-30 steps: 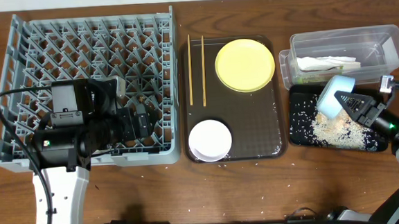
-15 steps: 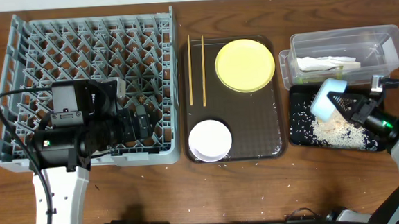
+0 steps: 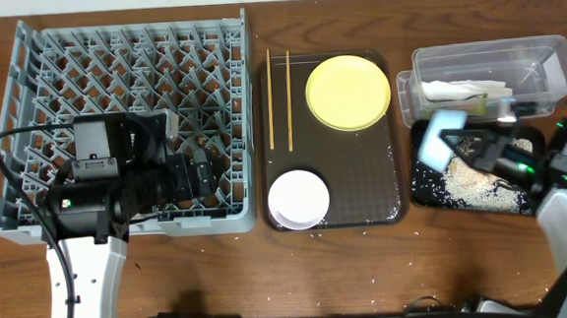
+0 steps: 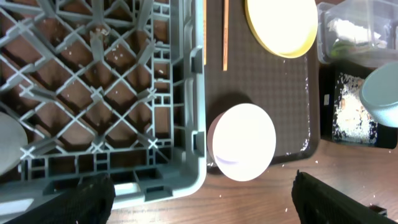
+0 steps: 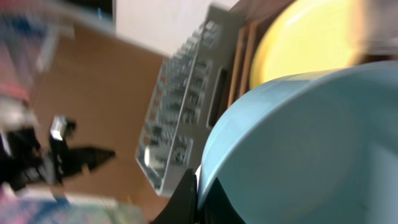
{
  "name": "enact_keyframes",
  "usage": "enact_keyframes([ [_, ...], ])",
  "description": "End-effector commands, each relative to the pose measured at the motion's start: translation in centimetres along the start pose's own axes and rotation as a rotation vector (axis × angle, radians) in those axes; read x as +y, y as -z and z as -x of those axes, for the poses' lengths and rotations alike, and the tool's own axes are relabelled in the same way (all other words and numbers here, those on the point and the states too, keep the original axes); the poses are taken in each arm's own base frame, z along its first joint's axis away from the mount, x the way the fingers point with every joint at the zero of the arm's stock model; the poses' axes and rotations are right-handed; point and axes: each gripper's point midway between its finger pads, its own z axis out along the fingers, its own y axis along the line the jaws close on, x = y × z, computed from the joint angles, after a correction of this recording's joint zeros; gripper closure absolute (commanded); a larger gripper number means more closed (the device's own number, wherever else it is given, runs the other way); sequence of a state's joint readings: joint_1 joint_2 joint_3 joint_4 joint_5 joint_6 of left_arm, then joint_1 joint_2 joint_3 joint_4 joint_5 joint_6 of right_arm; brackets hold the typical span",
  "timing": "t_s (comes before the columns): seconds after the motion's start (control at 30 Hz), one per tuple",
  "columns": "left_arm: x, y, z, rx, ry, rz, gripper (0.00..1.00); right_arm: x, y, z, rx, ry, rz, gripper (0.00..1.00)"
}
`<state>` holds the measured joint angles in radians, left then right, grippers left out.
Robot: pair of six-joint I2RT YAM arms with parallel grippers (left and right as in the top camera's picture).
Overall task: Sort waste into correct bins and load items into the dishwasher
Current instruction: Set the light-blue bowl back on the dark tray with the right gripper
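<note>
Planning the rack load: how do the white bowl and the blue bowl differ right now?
The white bowl rests flat on the brown tray; the blue bowl hangs tipped on its side. The white bowl is free; the blue bowl is clamped in the right gripper over the black tray. Both are round and outside the rack.
</note>
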<state>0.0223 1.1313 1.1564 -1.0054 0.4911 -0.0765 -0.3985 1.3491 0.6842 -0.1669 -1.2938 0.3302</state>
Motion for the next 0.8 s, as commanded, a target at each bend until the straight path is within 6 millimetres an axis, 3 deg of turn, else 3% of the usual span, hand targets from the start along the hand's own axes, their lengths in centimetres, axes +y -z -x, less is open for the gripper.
enact_keyframes([
  [0.0, -0.6, 0.4, 1.0, -0.042, -0.024, -0.010, 0.10, 1.9, -3.6, -1.6, 0.043, 0.162, -0.190, 0.99],
  [0.17, -1.7, 0.2, 0.9, -0.035, -0.070, 0.024, 0.18, -1.8, -8.2, -7.3, 0.153, 0.407, -0.677, 0.99],
  [0.27, -2.2, 0.8, 1.8, -0.077, -0.104, 0.081, 0.18, -2.5, -10.1, -9.8, 0.219, 0.493, -0.737, 0.99],
  [0.33, -3.6, 0.9, 2.9, -0.121, -0.134, 0.066, 0.18, -3.6, -11.4, -12.0, 0.298, 0.505, -0.740, 0.99],
  [0.43, -5.2, 0.4, 3.8, -0.147, -0.154, 0.030, 0.18, -5.2, -11.8, -13.3, 0.354, 0.491, -0.769, 0.99],
  [0.47, -5.7, 0.1, 4.0, -0.149, -0.168, 0.021, 0.18, -5.3, -11.9, -13.4, 0.360, 0.488, -0.766, 0.99],
  [0.57, -6.0, -1.4, 5.4, -0.176, -0.215, 0.103, 0.18, -3.3, -12.0, -12.9, 0.383, 0.492, -0.731, 0.46],
  [0.67, -6.8, -3.4, 6.5, -0.158, -0.243, 0.127, 0.18, -0.2, -11.7, -11.4, 0.400, 0.492, -0.711, 0.35],
  [0.77, -7.9, -7.0, 7.7, -0.102, -0.277, 0.129, 0.18, 3.0, -9.9, -7.1, 0.328, 0.455, -0.738, 0.34],
])
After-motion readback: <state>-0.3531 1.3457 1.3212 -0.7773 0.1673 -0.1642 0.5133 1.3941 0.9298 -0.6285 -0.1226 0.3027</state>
